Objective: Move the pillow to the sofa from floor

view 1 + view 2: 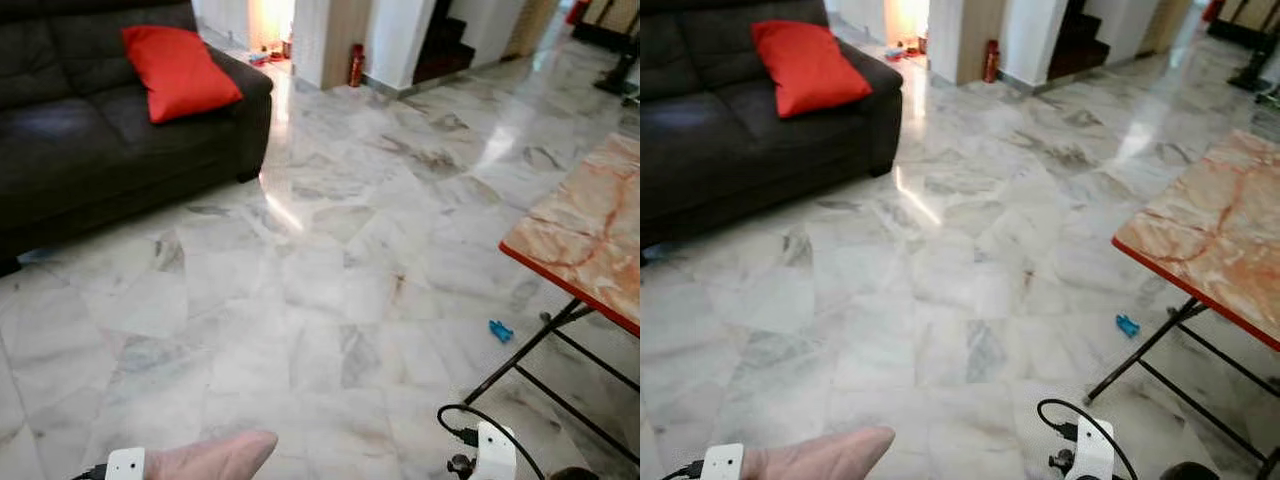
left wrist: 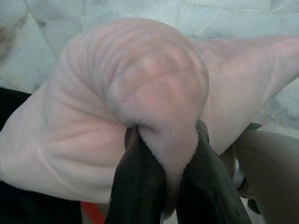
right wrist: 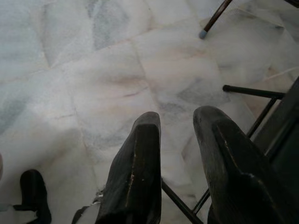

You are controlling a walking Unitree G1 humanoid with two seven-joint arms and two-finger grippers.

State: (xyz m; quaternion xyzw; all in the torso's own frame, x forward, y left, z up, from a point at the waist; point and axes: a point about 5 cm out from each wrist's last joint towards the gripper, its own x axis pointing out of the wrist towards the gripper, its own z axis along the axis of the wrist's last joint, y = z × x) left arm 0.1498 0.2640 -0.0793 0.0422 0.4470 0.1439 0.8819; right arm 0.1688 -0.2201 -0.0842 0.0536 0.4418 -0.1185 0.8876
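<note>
A pale pink pillow (image 1: 215, 458) juts up at the bottom of the eye views, off the floor. In the left wrist view a bunched fold of the pillow (image 2: 140, 93) is pinched between the two black fingers, so my left gripper (image 2: 166, 140) is shut on it. The dark sofa (image 1: 90, 140) stands at the far left across the marble floor, some way ahead. My right gripper (image 3: 176, 123) hangs low at the right above the floor tiles, its fingers apart with nothing between them.
A red cushion (image 1: 178, 70) leans on the sofa's right end. A marble-topped folding table (image 1: 590, 230) with thin black legs (image 1: 525, 350) stands close on the right. A small blue object (image 1: 500, 330) lies on the floor by it. A red fire extinguisher (image 1: 356, 65) stands by the far wall.
</note>
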